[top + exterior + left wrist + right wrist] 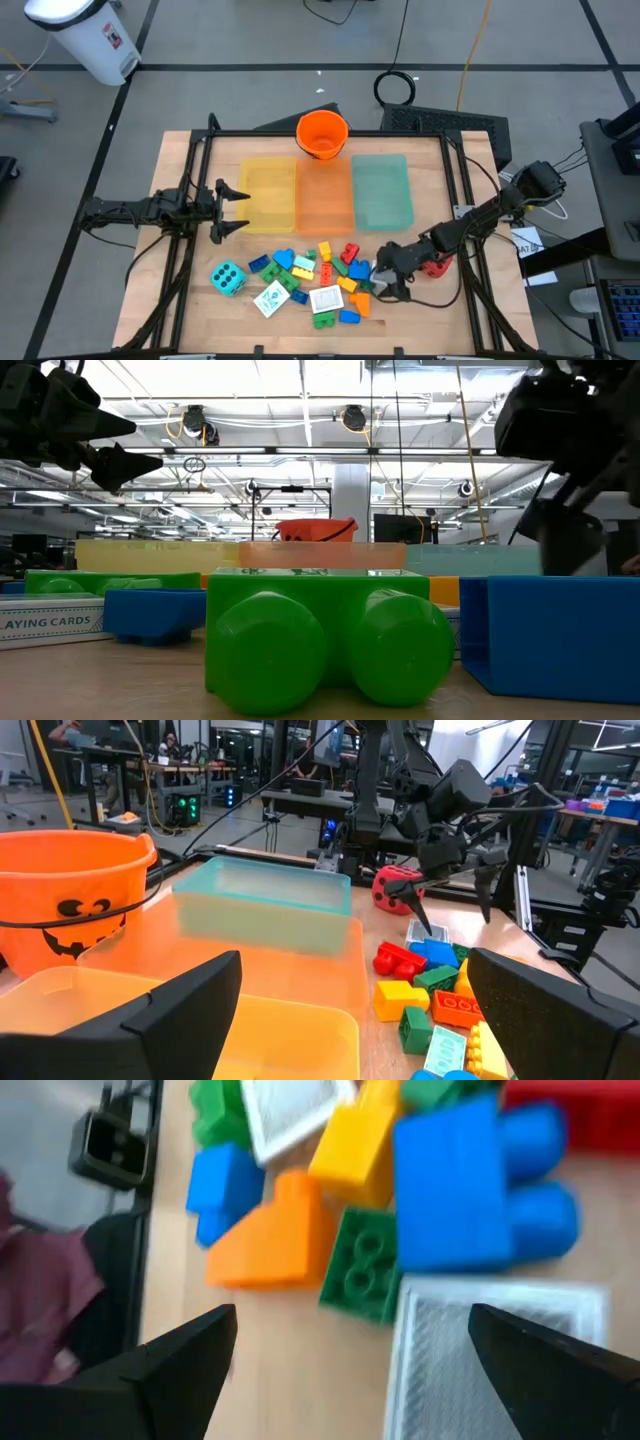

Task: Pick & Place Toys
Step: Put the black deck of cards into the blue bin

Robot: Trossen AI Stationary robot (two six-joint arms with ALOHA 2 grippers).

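Note:
A pile of multicoloured bricks (320, 270) lies on the table's near half, with two white card packs (326, 298) (272, 297) and a teal die (227, 277) at its left. A red die (437, 265) sits partly under my right arm. My right gripper (385, 282) is open, low over the pile's right edge. In its wrist view (352, 1318) the fingers stand over a third white card pack (500, 1350), next to a green brick (360, 1270) and an orange brick (275, 1235). My left gripper (245, 210) is open and empty, held above the yellow tray's left edge.
Yellow (268, 195), orange (324, 195) and green (381, 190) trays lie side by side across the table's middle. An orange bucket (322, 134) stands behind them at the far edge. A black frame (460, 190) runs around the table. Bare wood shows at the near right corner.

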